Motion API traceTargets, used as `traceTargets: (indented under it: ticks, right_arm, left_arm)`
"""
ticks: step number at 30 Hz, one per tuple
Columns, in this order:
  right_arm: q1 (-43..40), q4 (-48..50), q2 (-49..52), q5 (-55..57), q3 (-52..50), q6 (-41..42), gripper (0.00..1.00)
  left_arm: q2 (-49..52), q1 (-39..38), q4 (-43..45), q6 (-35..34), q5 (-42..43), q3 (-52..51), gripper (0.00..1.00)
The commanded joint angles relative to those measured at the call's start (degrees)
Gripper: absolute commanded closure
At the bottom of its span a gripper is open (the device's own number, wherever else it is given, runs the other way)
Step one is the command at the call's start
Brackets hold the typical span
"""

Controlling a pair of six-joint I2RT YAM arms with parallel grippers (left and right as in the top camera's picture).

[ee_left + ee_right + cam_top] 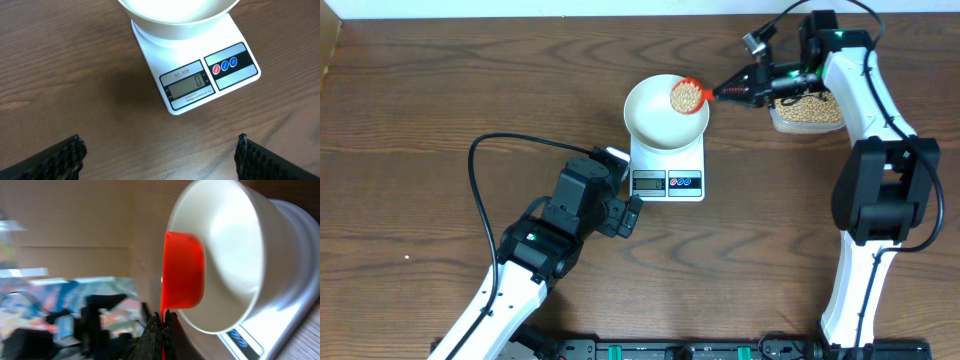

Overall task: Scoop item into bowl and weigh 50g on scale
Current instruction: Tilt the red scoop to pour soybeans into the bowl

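Beans (686, 96): loose, light, quick to roll; heaped in red scoop (696, 90) over the bowl (650, 118), at its 2 o'clock rim.
Hold: scoop handle only, kept level.
Bowl: looks empty, sits on scale (668, 183) reading 0.
Right gripper (748, 86): clamped on the handle.
Left gripper (160, 152): fingers wide, empty, at scale's 7 o'clock.

Left arm reaches up from the lower left, the left claw (623, 188) spread wide and empty. Right arm bends in from the right edge, the right claw (735, 90) pinched on a red scoop (687, 95).
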Motion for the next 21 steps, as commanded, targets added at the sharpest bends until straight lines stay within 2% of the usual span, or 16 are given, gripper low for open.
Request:
traceTargets:
  ticks: [1, 16, 21]
  right_arm:
    - [2.34, -0.02, -4.61, 10.23, 1.25, -0.76, 0.99]
    - [14.23, 5.57, -6.95, 36.3, 1.25, -1.07, 0.99]
    - [17.75, 7.85, -6.95, 45.88, 1.25, 1.51, 0.99]
  left_arm:
    - [0.22, 0.24, -0.17, 0.33, -0.31, 0.63, 0.03]
    - [0.22, 0.24, -0.17, 0.33, -0.28, 0.61, 0.03]
    - [0.22, 0.24, -0.17, 0.33, -0.31, 0.61, 0.03]
